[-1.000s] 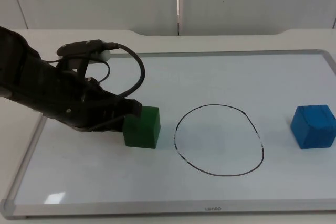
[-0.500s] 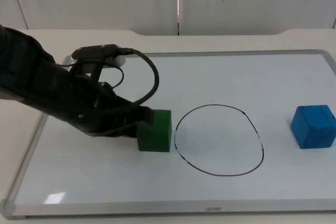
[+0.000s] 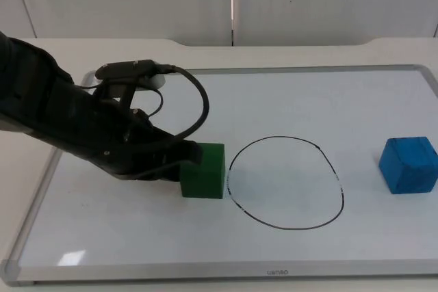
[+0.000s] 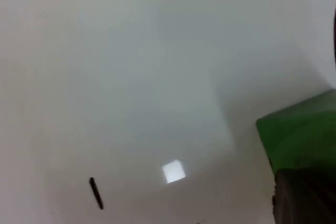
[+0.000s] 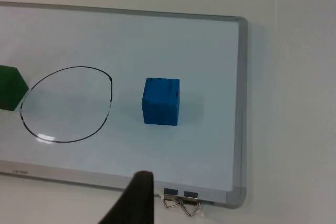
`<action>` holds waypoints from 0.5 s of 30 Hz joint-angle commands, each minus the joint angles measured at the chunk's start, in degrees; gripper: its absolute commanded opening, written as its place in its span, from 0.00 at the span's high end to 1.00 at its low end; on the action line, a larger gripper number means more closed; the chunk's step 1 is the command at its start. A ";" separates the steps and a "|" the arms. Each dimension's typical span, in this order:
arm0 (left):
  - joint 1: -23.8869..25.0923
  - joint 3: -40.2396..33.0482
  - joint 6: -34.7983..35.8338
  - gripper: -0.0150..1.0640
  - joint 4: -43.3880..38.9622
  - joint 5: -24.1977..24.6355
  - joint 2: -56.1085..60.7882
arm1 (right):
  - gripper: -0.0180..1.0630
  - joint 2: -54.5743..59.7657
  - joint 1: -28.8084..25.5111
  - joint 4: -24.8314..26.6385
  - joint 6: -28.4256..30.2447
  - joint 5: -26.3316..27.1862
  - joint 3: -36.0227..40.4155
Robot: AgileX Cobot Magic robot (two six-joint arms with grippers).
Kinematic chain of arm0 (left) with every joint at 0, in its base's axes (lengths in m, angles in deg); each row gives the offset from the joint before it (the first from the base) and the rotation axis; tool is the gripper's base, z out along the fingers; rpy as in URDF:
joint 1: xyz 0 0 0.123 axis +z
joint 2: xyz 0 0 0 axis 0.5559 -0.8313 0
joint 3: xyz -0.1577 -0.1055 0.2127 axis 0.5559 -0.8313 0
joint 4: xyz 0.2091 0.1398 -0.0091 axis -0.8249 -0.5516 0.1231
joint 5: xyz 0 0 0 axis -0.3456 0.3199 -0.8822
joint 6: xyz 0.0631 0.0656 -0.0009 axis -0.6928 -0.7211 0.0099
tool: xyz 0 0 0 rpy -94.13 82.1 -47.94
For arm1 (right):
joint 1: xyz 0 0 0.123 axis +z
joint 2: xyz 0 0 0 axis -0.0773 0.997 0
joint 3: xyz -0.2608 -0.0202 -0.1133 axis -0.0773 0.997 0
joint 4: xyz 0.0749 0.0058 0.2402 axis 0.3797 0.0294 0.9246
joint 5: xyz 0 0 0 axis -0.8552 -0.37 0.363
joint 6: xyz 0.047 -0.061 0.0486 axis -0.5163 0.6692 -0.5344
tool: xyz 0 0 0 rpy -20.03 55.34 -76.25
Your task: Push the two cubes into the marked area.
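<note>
So the left hand [image 3: 188,157] is down low on the whiteboard [image 3: 383,94], pressed right up against the green cube [image 3: 204,171], touching the cube's near side with the arm stretched out behind it. Honestly can't tell how the fingers are set, the black arm body covers them from above. From the left wrist camera you get the green cube [image 4: 300,135] sitting right at the tip of a dark finger [image 4: 304,198], touching it, with plain white board past it.

On the far side of the green cube from the left hand is the drawn black ring [image 3: 285,182], the marked area. The cube's far edge is just beside the ring's line, basically at it, but the cube is not inside.

The blue cube [image 3: 408,164] is way out past the ring from the left hand, well apart from the line, near the board's edge frame.

The right arm is waiting off the board. From its wrist camera, a black fingertip [image 5: 135,199] of the right hand hangs over the worktop [image 5: 294,77] just outside the board's frame. Ahead of it is the blue cube [image 5: 161,101], then the ring [image 5: 67,104] beyond that, and the green cube [image 5: 10,87] at the ring's far side. Can't tell if that hand is wide or narrow either.
</note>
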 commanded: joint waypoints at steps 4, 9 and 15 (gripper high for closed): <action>-1.57 0.20 0.43 0.99 0.56 0.64 0.13 | 0.01 -0.11 -0.30 0.00 0.54 0.33 0.56; -2.47 0.20 0.43 0.99 0.56 0.40 0.13 | 0.01 -0.11 -0.30 0.00 0.54 0.33 0.56; -2.46 0.20 0.91 0.99 0.56 0.69 0.13 | 0.01 -0.11 -0.30 0.00 0.54 0.33 0.56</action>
